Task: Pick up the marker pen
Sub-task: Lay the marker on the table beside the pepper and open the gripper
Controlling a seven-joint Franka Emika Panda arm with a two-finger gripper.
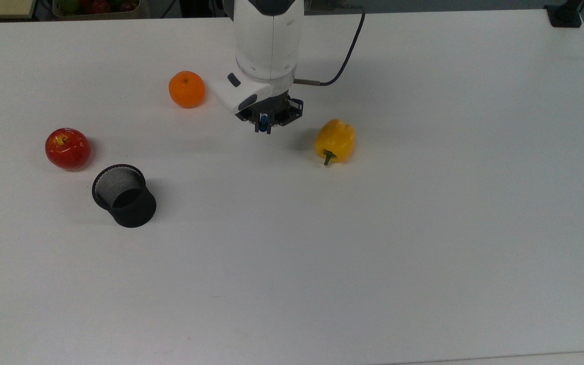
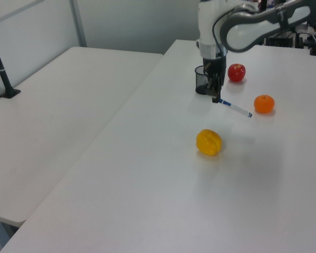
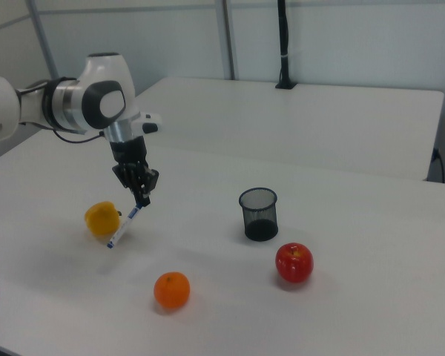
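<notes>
Marker (image 2: 235, 107) hangs clamped by its capped end in the closed jaws of the gripper (image 1: 263, 123) (image 2: 217, 98) (image 3: 142, 200), clear of the table (image 1: 373, 253) (image 2: 147, 174) (image 3: 371, 297). In the left view and the right view its white barrel slants down and away from the jaws, the small blue end lowest (image 3: 121, 228). In the top view only a blue bit (image 1: 262, 120) shows between the jaws. The print on the barrel is too small to read.

The arm (image 1: 268, 45) (image 2: 237, 29) (image 3: 74, 104) reaches in from the far edge in the top view, a dark cable (image 1: 345, 56) looping off its wrist. Near the gripper, toward the top view's right, lies a yellow pepper (image 1: 335, 141) (image 2: 208, 142) (image 3: 103, 219), stem toward the near edge. An orange (image 1: 186, 89) (image 2: 264, 104) (image 3: 171, 290) sits toward the top view's left, nearer the far edge. Farther that way are a red apple (image 1: 67, 148) (image 2: 236, 72) (image 3: 294, 262) and a black mesh cup (image 1: 124, 195) (image 2: 203, 80) (image 3: 259, 213), upright, just beside each other but apart.

The near half of the table and its whole right side in the top view are open white surface, smooth and matte. A bin of fruit (image 1: 99, 7) stands past the far left corner, a black post base (image 1: 564, 14) at the far right corner. A second white table (image 2: 58, 121) (image 3: 297, 126) adjoins, with pale wall panels behind it.
</notes>
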